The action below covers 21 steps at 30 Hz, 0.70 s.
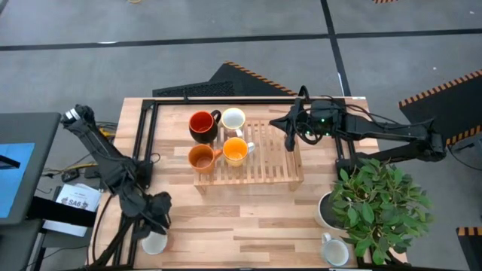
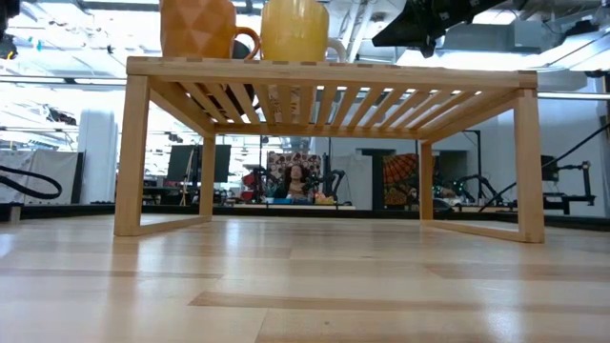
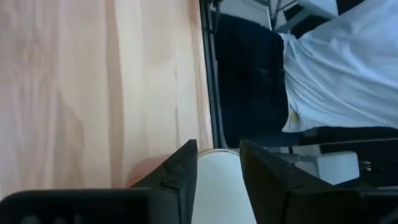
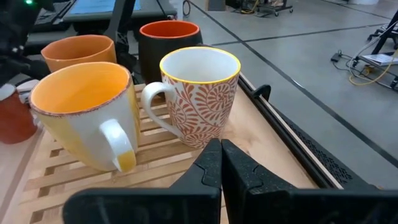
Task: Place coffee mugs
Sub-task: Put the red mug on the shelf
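Note:
A slatted wooden rack (image 1: 263, 169) stands mid-table. On it rest a dark mug with red inside (image 1: 202, 124), a white patterned mug (image 1: 233, 119), an orange mug (image 1: 201, 157) and a yellow mug (image 1: 236, 151). My right gripper (image 1: 290, 141) hovers shut over the rack's far right part, beside the patterned mug (image 4: 202, 93). Near the table's near left corner my left gripper (image 1: 159, 223) is open just over a red-brown mug with white inside (image 1: 154, 243), which shows between its fingers in the left wrist view (image 3: 217, 186). A white mug (image 1: 335, 251) stands at the near right. My left gripper's fingers (image 3: 180, 171) show to either side of the red-brown mug's top. I cannot tell whether they touch it. The mug stands upright on the table.
A leafy plant in a white pot (image 1: 325, 213) fills the near right corner, next to the white mug. A black frame rail (image 1: 143, 128) runs along the table's left side. Bare wood lies between the rack and the near edge.

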Tool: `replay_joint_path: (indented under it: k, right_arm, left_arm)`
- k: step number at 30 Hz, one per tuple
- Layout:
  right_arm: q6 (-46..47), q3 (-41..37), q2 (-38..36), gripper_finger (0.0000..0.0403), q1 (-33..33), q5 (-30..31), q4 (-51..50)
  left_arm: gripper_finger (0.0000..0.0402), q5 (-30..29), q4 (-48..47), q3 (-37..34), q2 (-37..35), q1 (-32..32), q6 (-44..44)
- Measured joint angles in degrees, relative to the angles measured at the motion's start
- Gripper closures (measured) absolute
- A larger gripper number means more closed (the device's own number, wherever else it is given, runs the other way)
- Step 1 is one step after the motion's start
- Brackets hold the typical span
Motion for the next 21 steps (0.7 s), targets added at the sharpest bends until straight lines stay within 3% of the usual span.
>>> replay_joint_path:
  k: [6,13,21]
  right_arm:
    - [0.66,0.0,0.0,0.0382,0.04,0.0,-0.18]
    - [1.57,0.0,0.0,0.0382,0.11,0.0,-0.39]
    - [2.59,0.0,0.0,0.0375,0.11,0.04,-0.35]
  left_arm:
    - [0.0282,-0.54,-3.06,4.52,3.45,-0.28,1.34]
    - [0.0282,-3.48,-18.68,13.8,7.5,-3.15,0.87]
    - [0.0282,-9.9,-32.24,21.5,18.49,-9.03,5.41]
